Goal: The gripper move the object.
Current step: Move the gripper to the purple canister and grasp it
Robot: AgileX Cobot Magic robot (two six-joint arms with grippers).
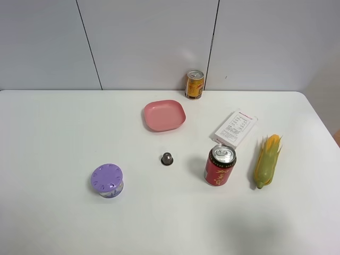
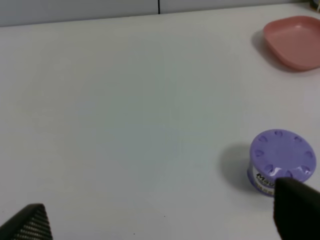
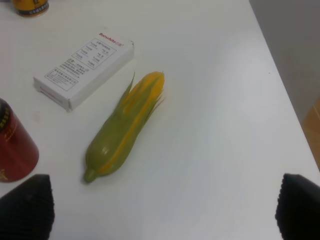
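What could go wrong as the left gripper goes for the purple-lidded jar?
1. The purple-lidded jar sits by one finger of the open left gripper, not centred; descending now may clip the lid and tip or shove it.
2. The jar is squat and round; a high grasp may catch only the lid and slip.
3. The small grey capsule stands loose nearby; carrying the jar toward the middle could knock it.

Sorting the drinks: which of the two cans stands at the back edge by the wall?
The yellow-orange can, beyond the pink plate; the red can stands mid-table beside the corn.
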